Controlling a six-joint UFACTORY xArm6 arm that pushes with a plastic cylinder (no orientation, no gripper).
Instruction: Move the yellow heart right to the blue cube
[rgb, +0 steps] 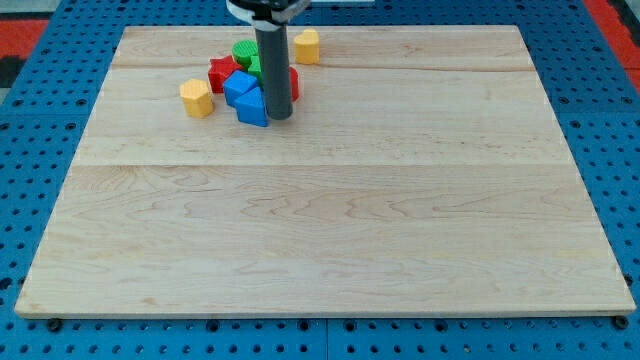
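My tip (279, 117) rests on the board just right of a cluster of blocks near the view's top. Two blue blocks sit there: a blue cube (240, 86) and a second blue block (252, 106) touching the rod's left side. A yellow heart (307, 46) lies up and to the right of the rod, apart from it. A second yellow block (197, 98) lies left of the cluster. A red block (222, 72) and a green block (245, 53) sit behind the blue ones. Another red block (293, 83) shows partly behind the rod.
The wooden board (320, 220) lies on a blue perforated table (30, 120). The arm's rod (275, 60) comes down from the view's top and hides part of the cluster.
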